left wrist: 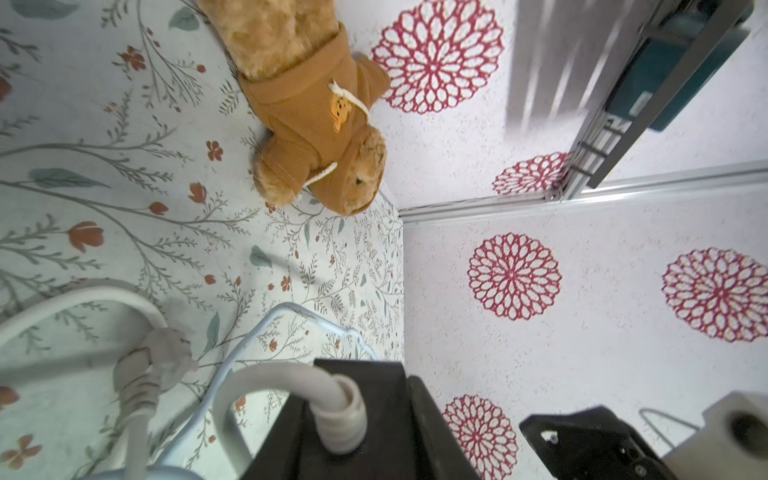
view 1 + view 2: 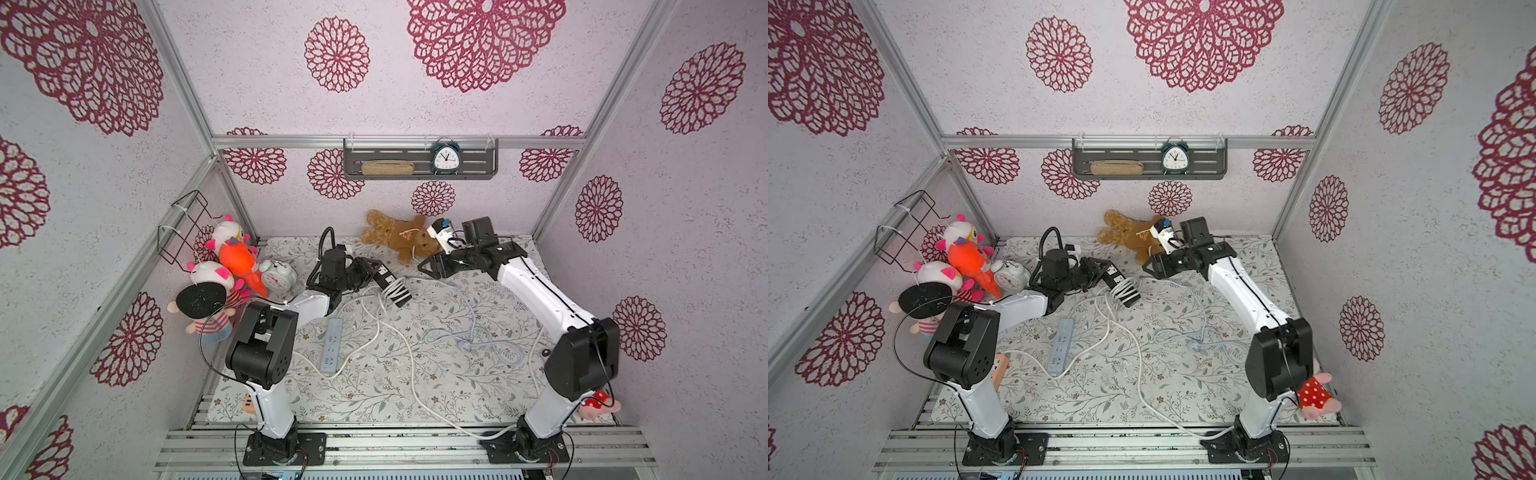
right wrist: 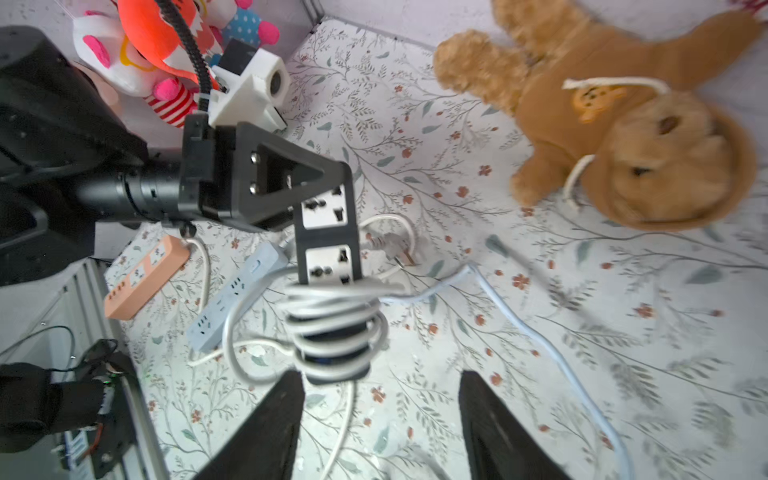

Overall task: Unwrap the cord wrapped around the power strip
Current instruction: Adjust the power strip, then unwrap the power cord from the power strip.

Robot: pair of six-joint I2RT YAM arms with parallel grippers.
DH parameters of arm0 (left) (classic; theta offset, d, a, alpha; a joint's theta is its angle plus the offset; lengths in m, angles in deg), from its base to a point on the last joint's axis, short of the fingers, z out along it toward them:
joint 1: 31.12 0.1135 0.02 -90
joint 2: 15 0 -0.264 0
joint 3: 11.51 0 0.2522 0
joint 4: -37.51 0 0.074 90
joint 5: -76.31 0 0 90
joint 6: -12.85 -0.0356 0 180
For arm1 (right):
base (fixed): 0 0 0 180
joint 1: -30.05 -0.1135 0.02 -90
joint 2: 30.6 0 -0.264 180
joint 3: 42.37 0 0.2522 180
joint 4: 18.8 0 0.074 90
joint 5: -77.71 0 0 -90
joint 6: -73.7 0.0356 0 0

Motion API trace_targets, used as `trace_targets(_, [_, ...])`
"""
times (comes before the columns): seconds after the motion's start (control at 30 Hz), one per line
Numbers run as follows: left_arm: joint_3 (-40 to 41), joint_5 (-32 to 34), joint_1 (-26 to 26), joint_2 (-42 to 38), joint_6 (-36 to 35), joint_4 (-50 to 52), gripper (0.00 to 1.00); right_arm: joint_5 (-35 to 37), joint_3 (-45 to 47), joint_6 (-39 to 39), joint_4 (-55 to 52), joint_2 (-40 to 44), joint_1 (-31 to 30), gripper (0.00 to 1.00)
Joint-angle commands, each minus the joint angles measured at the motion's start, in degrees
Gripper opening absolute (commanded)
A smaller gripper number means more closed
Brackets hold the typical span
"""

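While the strip [image 3: 326,253] is clamped at its bare end by the left fingers [image 3: 291,174], it is held slanted above the surface [image 2: 374,386], mid-rear, between the two arms. The fingers are closed on the strip's sides, and two socket faces are seen just past the grip. The cord [image 3: 332,307] is wound in several turns around the free end. Loose lengths are seen dropping from the coil to the surface and running toward the front edge. The right fingers [image 3: 270,428] are spread wide, with nothing held or touched. They are pointed at the coiled end, near it but apart, and the gap is seen in both top views. A blue strip [image 2: 332,345] is laid flat near the left arm, apart from the held one. A teddy [image 2: 405,239] is seen lying at the back wall.
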Motion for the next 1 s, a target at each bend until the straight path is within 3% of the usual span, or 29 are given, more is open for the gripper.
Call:
trace_targets(0.0, [1.1, 2.5, 1.0, -1.5, 6.9, -7.3, 0.0, -3.5, 7.5, -2.7, 4.5, 5.8, 0.1, 0.55])
trace_targets(0.13, [1.3, 5.0, 1.1, -2.0, 9.7, -8.0, 0.0, -3.9, 15.7, 2.0, 12.6, 9.4, -1.5, 0.47])
trace_targets(0.27, [2.4, 8.1, 1.1, -2.6, 15.2, -12.0, 0.0, 0.0, 26.0, 10.8, 27.2, 12.8, -4.1, 0.42])
trace_targets(0.4, [2.2, 8.5, 1.0, -3.5, 19.3, -15.8, 0.0, 2.5, 32.4, 19.0, 36.9, 13.6, -4.0, 0.58])
trace_targets(0.57, [2.4, 11.2, 0.8, -6.3, 19.7, -14.1, 0.0, -2.5, 31.3, 25.9, 40.8, 10.2, -3.9, 0.67])
trace_targets(0.67, [3.6, 14.4, 0.7, -7.7, 20.2, -13.5, 0.0, 3.8, 32.7, 32.6, 45.5, 9.4, -6.9, 0.71])
trace_targets(0.8, [6.6, 19.6, 0.4, -8.9, 23.2, -17.0, 0.0, 9.2, 38.8, 42.8, 59.9, 8.4, -11.6, 0.73])
trace_targets(0.97, [7.0, 21.1, 0.0, -9.6, 24.1, -18.2, 0.0, 12.6, 37.2, 42.6, 64.0, 3.7, -17.6, 0.73])
